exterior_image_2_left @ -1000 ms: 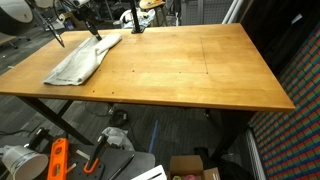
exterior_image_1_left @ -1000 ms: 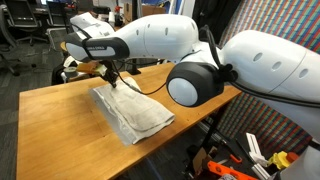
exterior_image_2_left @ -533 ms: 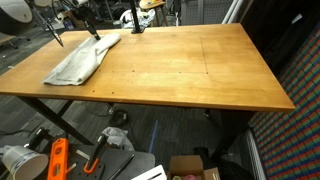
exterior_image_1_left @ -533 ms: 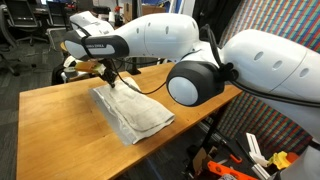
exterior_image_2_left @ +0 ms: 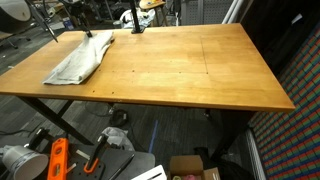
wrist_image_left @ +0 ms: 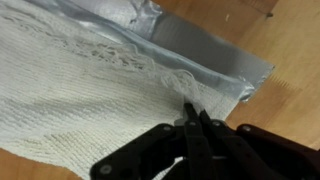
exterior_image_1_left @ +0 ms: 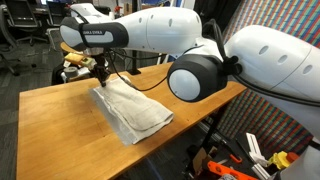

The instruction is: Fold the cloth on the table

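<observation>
Wrist view: cloth [wrist_image_left: 90, 95] partly out of frame.

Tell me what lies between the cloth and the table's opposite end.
Nothing: bare table from the cloth to that end, in an exterior view.

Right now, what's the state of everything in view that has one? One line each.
cloth: folded in layers, wrinkled, lying on the table.
gripper: shut, tips at the cloth's folded edge; cannot tell whether it pinches fabric.
table: bears the cloth near one corner.
</observation>
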Controlling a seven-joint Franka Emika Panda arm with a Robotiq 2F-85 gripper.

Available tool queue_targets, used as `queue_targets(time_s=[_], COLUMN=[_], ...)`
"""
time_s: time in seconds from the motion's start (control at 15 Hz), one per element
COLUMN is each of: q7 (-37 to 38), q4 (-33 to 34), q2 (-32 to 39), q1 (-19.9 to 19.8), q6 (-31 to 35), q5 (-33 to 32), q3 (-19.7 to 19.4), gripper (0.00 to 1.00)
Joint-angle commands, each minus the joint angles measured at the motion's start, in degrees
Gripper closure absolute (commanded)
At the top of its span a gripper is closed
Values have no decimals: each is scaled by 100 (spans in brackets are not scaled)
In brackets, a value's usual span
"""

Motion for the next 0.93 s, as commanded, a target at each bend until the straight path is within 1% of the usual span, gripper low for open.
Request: queue_targets(time_s=[0.0,0.13,0.2,0.27,0.33,0.4,0.53,0.87], q7=[642,991,1085,1107,1058,1047,880,-128], q4=[-3,52,65,66,31,35,59,35], q2=[-47,14,36,46,30,45,79,0], q1=[-34,-15,-13,-22,-16,-25,-37,-157], q6=[521,803,840,818,720,673,621,395], q5=[110,48,6,-9,-62,-77,-160,-468], q3=[56,-1,-32,-34,-65,-70,-121,-248], gripper=[99,99,99,97,72,71,57,19])
